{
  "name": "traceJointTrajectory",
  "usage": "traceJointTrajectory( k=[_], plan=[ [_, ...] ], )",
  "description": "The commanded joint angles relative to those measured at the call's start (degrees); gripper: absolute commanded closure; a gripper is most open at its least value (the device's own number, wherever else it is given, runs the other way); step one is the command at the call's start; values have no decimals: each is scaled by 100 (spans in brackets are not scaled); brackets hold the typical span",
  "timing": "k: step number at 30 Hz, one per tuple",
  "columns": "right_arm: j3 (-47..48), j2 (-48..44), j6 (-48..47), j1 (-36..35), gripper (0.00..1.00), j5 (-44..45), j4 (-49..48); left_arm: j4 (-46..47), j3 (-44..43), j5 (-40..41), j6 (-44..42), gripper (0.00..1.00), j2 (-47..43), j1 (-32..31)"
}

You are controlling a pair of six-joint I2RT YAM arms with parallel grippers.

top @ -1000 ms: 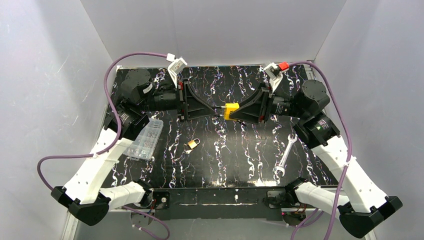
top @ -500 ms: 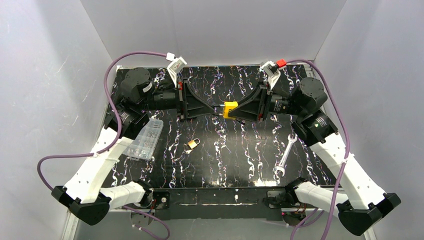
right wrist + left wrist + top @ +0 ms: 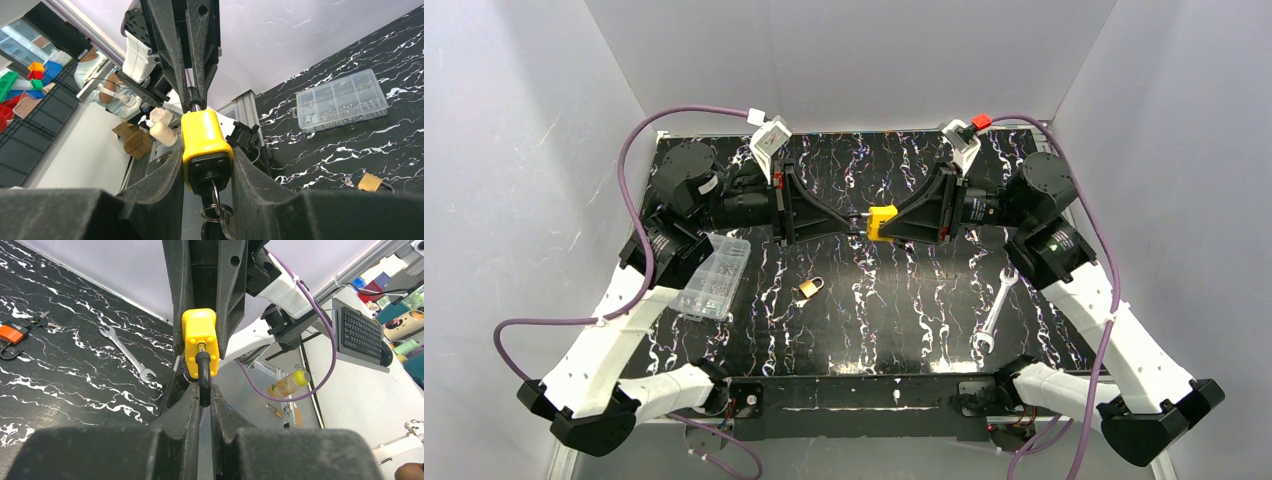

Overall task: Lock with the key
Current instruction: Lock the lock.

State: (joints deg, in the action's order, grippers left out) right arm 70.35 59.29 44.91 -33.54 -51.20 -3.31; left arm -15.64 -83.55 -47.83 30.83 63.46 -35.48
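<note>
A yellow padlock [image 3: 882, 221] hangs in the air over the middle of the black marbled table, held between my two grippers. My right gripper [image 3: 889, 222] is shut on its yellow body [image 3: 205, 142]. A key with a ring [image 3: 216, 210] sits in the lock's bottom. My left gripper [image 3: 856, 220] is shut on the black shackle [image 3: 204, 375], which rises from the yellow body [image 3: 200, 340]. The two grippers face each other tip to tip.
A small brass padlock [image 3: 809, 289] lies on the table below the grippers. A clear parts box [image 3: 712, 277] lies at the left, a wrench [image 3: 991, 310] at the right. An orange padlock with keys [image 3: 12, 332] shows in the left wrist view.
Both arms shifted slightly left with the yellow padlock between them; the left arm's elbow swung outward. Both grips are unchanged.
</note>
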Motion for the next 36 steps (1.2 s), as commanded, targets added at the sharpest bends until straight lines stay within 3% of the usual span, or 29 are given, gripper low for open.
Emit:
traceJointTrajectory(
  k=[1,15,22,36],
  plan=[
    [426,-32,-69,-407,99,224,-533,1,-109,283,-71,100,359,-483],
    [574,-136,-1022,-790,99,937,115,253,41,420,289,100,592,-721],
    [649,-53,-690,-825,99,606,-203,212,108,506,171,100,729,-758],
    [783,99,-972,-908,99,774,102,-41,-233,456,97,100,985,-1054]
  ],
)
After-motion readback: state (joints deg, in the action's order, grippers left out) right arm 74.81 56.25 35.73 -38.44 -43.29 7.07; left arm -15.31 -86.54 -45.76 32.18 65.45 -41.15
